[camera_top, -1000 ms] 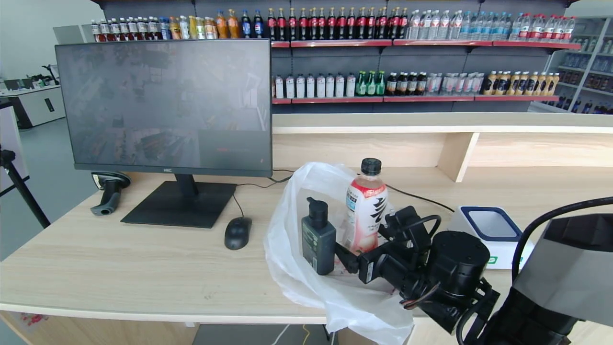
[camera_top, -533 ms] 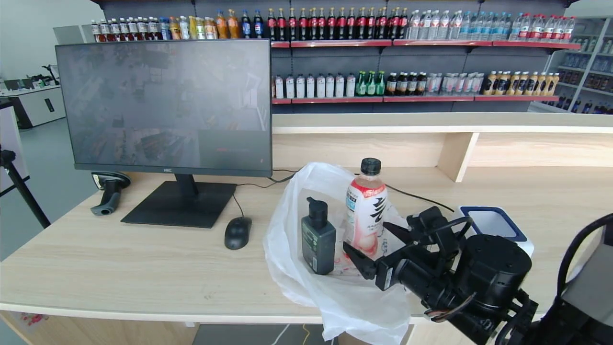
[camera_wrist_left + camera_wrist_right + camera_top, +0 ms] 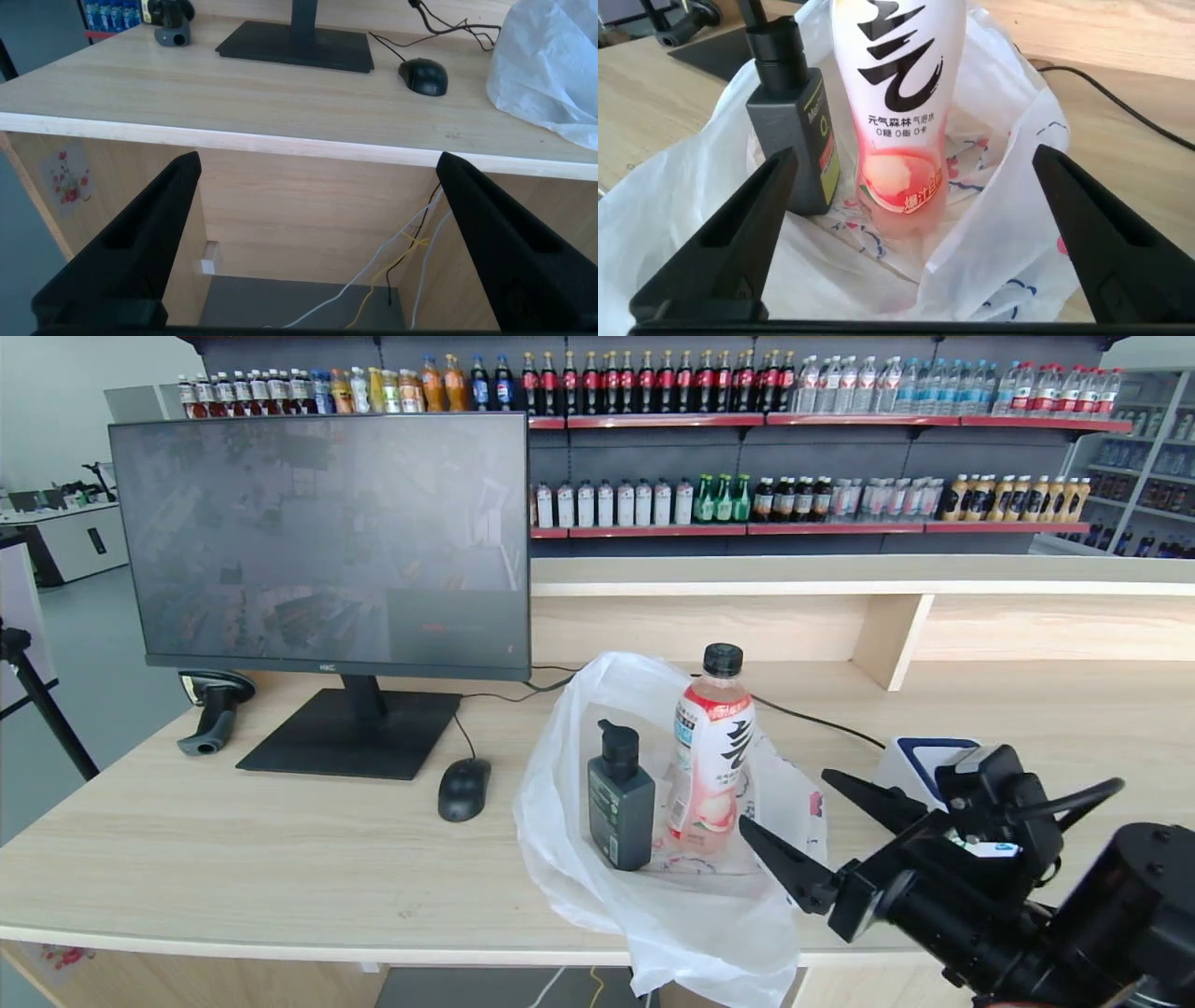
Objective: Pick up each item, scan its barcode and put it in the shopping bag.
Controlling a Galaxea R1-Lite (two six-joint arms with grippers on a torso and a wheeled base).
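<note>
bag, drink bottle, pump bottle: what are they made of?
Bag: thin, translucent white plastic film by the look; it crinkles and slumps over the counter edge.
Drink bottle: likely clear glossy plastic, pink liquid showing through, printed wrap label, black cap.
Pump bottle: dark grey, matte, opaque, probably hard plastic, with a black pump top.

Shopping bag (image 3: 579,859): partly blocked.
Pump bottle (image 3: 620,800) and drink bottle (image 3: 713,756) are standing inside; its mouth is gaping toward the right gripper (image 3: 784,797).

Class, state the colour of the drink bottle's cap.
The cap is black, clearest in the head view.
</note>
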